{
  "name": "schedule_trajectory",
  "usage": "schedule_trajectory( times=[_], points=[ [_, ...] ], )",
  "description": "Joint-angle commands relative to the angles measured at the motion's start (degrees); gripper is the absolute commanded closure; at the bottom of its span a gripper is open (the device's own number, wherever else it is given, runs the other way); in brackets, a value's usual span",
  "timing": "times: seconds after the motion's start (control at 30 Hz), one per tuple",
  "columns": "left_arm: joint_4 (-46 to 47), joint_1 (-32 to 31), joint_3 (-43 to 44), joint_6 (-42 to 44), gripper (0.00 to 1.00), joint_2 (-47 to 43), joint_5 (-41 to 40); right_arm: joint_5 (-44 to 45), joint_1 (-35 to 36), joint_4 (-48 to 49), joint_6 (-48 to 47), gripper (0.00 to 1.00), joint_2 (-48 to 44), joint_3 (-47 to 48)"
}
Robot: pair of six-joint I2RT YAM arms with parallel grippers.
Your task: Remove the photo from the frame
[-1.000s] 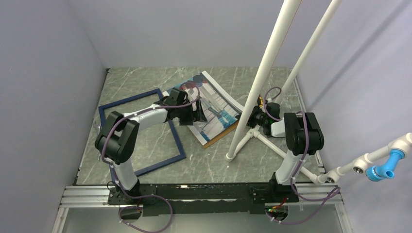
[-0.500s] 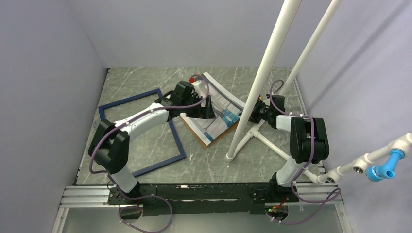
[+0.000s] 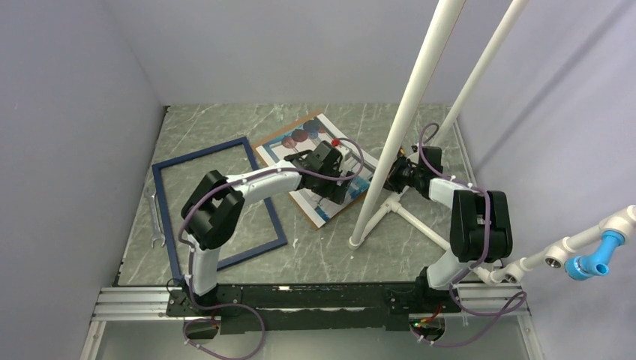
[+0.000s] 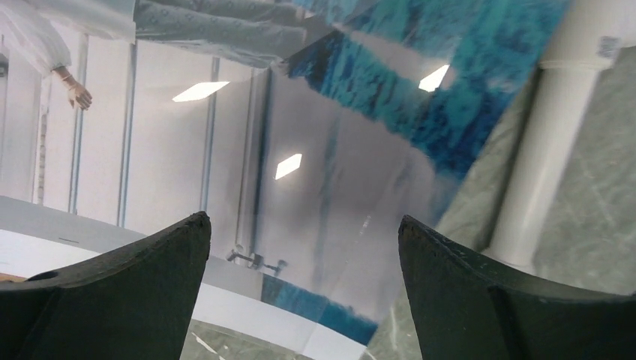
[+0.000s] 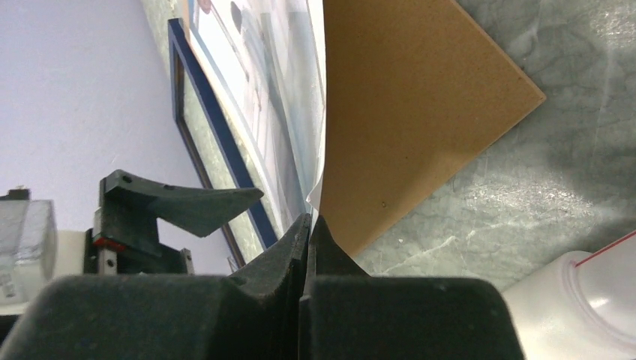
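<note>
The photo [image 3: 319, 154] lies face up on the brown backing board [image 3: 281, 137], with its red and blue balls at the far-left end. The empty navy frame [image 3: 201, 153] lies on the table to its left. My left gripper [image 3: 340, 185] is open just above the photo's right part, and the print [image 4: 322, 150] fills the space between its jaws [image 4: 301, 220]. My right gripper [image 3: 390, 181] sits partly behind a pole. Its jaws [image 5: 309, 219] are shut on the photo's white corner [image 5: 316, 180], next to the board [image 5: 405, 105]. The frame also shows there [image 5: 217, 127].
Two slanted white poles rise from a base [image 3: 360, 240] between the photo and my right arm; one pole [image 4: 547, 150] is close to the left gripper. A wrench [image 3: 156, 225] lies by the left wall. The poles' white base is near the right gripper.
My left gripper has moved right across the photo toward the pole. The photo, curled up before, now lies flatter on the board. The right gripper stays at the photo's corner.
</note>
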Motion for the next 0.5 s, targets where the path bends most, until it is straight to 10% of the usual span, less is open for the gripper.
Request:
schedule_trajectory(
  times=[0.0, 0.47],
  points=[
    [-3.1, -1.3, 4.2, 2.5, 0.03, 1.8, -6.8, -1.7, -0.3, -1.6, -0.9, 1.00, -2.8, 1.6],
    [-7.6, -1.9, 6.7, -1.8, 0.01, 3.6, -11.6, -0.8, -0.3, -11.2, -3.2, 1.00, -7.7, 4.7]
  ],
)
